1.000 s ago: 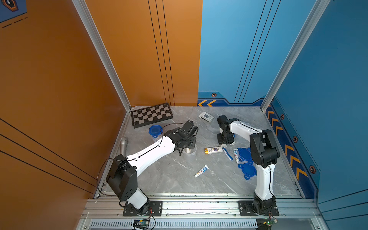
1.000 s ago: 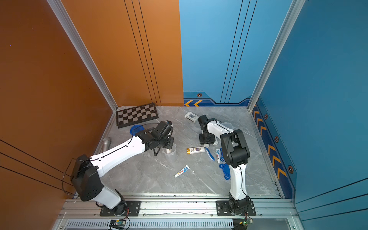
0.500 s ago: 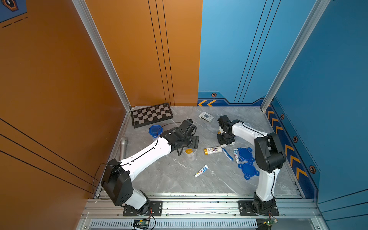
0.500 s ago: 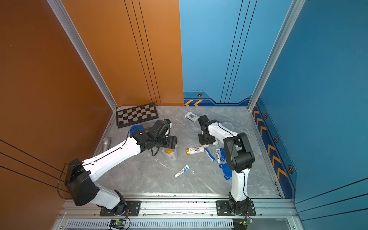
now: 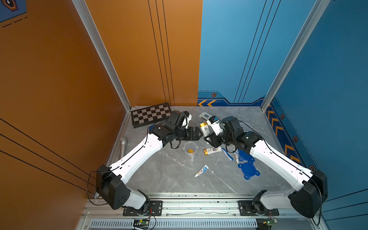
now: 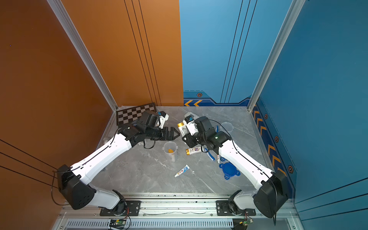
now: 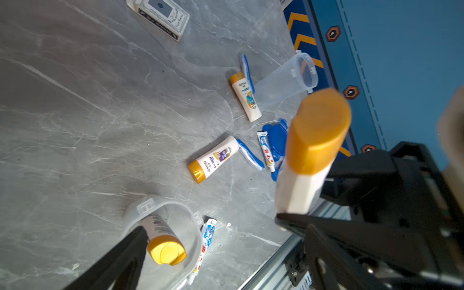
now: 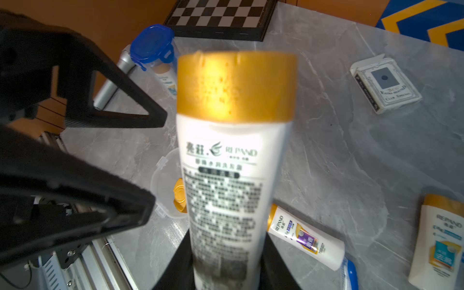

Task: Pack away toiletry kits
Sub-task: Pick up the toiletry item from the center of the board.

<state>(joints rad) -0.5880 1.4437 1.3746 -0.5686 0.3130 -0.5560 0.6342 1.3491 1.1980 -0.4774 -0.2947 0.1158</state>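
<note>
My right gripper point(image 5: 209, 137) is shut on a white gold-capped bottle point(image 5: 204, 129) point(image 8: 236, 150), held above the table with its cap up. My left gripper point(image 5: 200, 133) stands open and empty, its tips just beside that bottle. Below them an upright clear cup point(image 5: 190, 152) point(image 7: 165, 226) holds another bottle point(image 7: 163, 241). A third bottle point(image 5: 212, 150) lies beside a toothbrush point(image 5: 227, 154). One toothpaste tube point(image 5: 201, 171) lies near the front. In the left wrist view a fourth bottle point(image 7: 246, 96) lies on its side and an empty cup point(image 7: 283, 80) stands upright.
Two blue lids point(image 5: 248, 171) lie at the right with a second toothpaste tube point(image 5: 236, 156). A lidded cup point(image 8: 153, 47), a chessboard point(image 5: 151, 114) and a grey microphone point(image 5: 123, 146) are at the back left. A white card box point(image 5: 205, 115) sits at the back.
My left gripper opened and let a bottle drop into the upright cup, then rose. My right gripper closed on a bottle and lifted it toward the left gripper.
</note>
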